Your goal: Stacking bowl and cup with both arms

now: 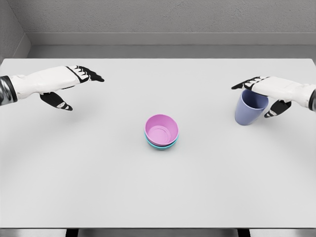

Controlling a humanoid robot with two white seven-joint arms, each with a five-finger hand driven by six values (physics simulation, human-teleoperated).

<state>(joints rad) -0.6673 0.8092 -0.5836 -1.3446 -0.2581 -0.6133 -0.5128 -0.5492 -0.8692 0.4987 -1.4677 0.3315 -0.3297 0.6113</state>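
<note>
- Grey textured wall ran behind a pale grey desk (158,197) that filled nearly the whole head view; its near edge showed at the bottom of the frame.
- Left hand (69,84) came in from the left edge, held level above the desk. Fingers stretched straight toward the right, thumb dropped below and apart from them. It gripped nothing.
- Right hand (264,91) came in from the right edge, fingers pointing left across the top of a blue cup (251,108). The thumb showed on the cup's right side, lower down.
- Blue cup sat directly under the right hand's fingers, tilted, with its mouth turned up toward the palm and its base slanting down to the left. The hand looked open around the cup, not yet gripping it; whether the base touched the desk could not be told.
- Pink bowl (161,130) stood upright between the two hands, nearer the camera than either and well apart from both. It was nested in a teal bowl (161,145), of which only a thin rim showed beneath it on the near side.
- Bowl stack lay to the left of and below the right hand, and to the right of and below the left hand.
- Both forearms were white; fingers were black with small white marks.
</note>
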